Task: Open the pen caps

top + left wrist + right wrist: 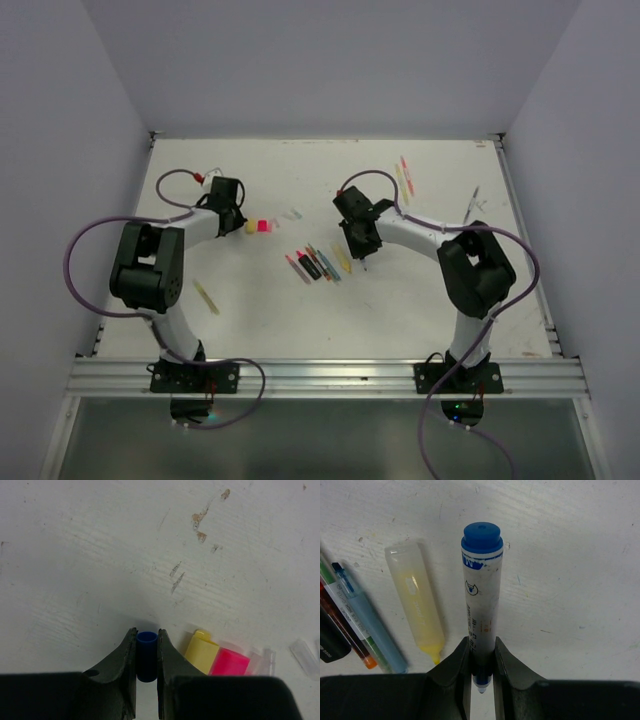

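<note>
My left gripper (147, 630) is shut on a small blue pen cap (147, 652), held just above the white table. Right beside it lie a yellow cap (202, 651), a pink cap (229, 662) and pale clear caps (306, 653). My right gripper (481, 642) is shut on a white marker (481, 600) with a blue far end; its bare blue tip shows between the jaws. In the top view the left gripper (232, 220) sits next to the yellow and pink caps (256, 227), and the right gripper (362, 250) hangs by the cluster of pens (318, 263).
An uncapped yellow highlighter (417, 610) and a light blue pen (367, 625) lie left of the held marker. One yellow pen (206, 296) lies alone near the left arm. More pens (404, 178) lie at the back right, near the table's raised rim (510, 200).
</note>
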You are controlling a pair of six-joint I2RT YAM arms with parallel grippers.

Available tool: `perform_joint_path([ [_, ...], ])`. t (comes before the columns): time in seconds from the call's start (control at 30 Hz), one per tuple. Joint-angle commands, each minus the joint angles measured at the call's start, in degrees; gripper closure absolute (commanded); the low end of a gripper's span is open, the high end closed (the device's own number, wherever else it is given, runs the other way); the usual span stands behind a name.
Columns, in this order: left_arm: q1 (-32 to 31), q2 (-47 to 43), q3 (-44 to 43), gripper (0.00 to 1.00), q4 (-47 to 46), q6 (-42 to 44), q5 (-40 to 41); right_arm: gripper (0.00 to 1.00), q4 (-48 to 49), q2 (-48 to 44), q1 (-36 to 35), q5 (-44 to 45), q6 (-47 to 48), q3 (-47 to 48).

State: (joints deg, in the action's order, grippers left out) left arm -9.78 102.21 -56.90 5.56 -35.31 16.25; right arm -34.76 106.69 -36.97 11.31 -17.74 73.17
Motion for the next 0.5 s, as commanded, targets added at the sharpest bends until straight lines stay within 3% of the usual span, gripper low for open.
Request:
perform_joint_path([
  [0.0, 0.3, 0.8, -3.3, 1.00, -1.4, 2.0, -1.7, 0.93, 0.6, 0.4, -0.1, 0.4, 0.2, 2.3],
  [0.2, 0.4, 3.5, -4.4, 1.00, -0.9, 1.8, -3.9, 0.85, 0.7, 1.1, -0.1, -0.5, 0.3, 2.2],
  [0.47, 1.0, 4.4, -4.4, 0.80, -0.6, 1.2, -4.8, 0.74, 0.7, 1.8, -0.1, -1.3, 0.8, 1.8],
])
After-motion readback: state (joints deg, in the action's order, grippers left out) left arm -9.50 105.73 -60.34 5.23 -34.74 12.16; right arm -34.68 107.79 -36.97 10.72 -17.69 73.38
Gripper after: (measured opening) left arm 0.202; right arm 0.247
